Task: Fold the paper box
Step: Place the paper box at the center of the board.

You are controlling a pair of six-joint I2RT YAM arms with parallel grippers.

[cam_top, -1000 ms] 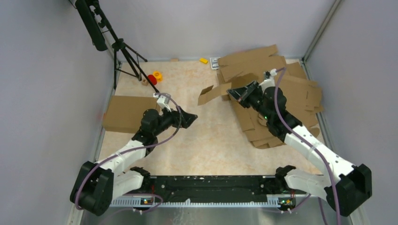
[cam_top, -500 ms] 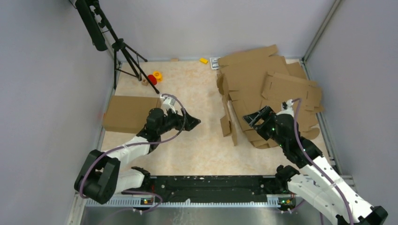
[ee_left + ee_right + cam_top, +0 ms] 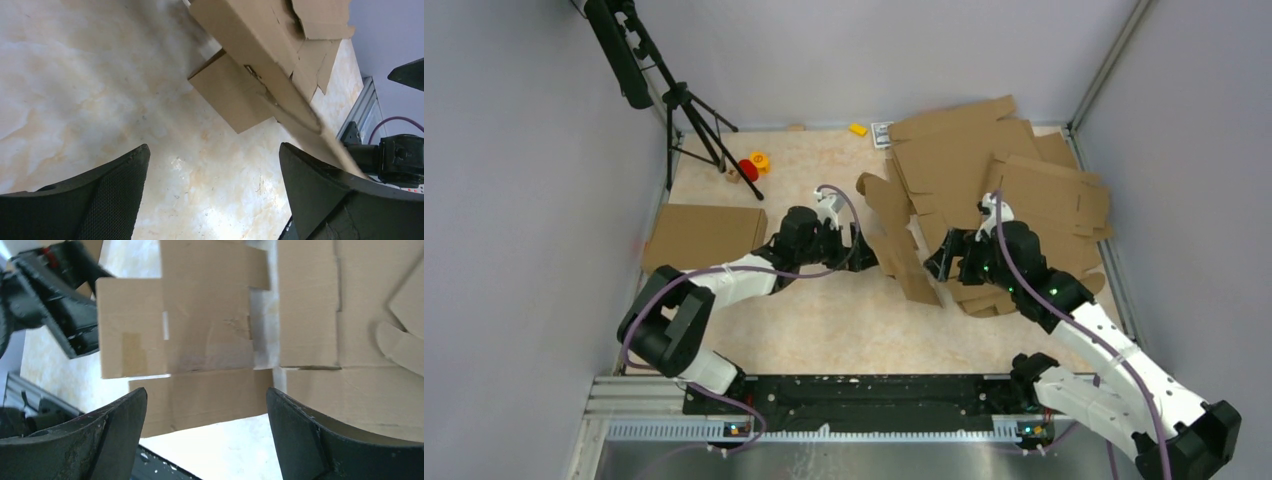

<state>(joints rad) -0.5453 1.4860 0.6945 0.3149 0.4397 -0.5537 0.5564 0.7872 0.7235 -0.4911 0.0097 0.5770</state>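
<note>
- Paper box (image 3: 900,250): a flat die-cut blank, up on edge and tilted over the surface (image 3: 824,320), betw. your two arms. It sits just beside the stack of spare blanks (image 3: 1034,190) on the right; can't tell if they touch. No wall looks folded yet.
- Left tool (image 3: 212,150): jaws wide, nothing in them. One panel and a flap of the blank hang just ahead of it.
- Right tool (image 3: 206,390): jaws wide too, empty. It faces the blank's broad side, w/ slots and flap cuts in view.
- Step in hand, as I read it: get the blank under control and laid flat before you crease anything.
- Nothing grips it now, so it could topple either way. Approach slow, and don't nudge it w/ a finger.
- Close one tool on a main panel edge, not on a loose flap; a flap will prob. just hinge and let the rest swing.
- Steady the opp. side w/ the other tool, then lower both together.
- Set it on bare surface, away from the stack, so you don't drag a 2nd blank along.
- Corrugated board should bend clean only at its score lines, so keep pressure off mid-panel.
</note>
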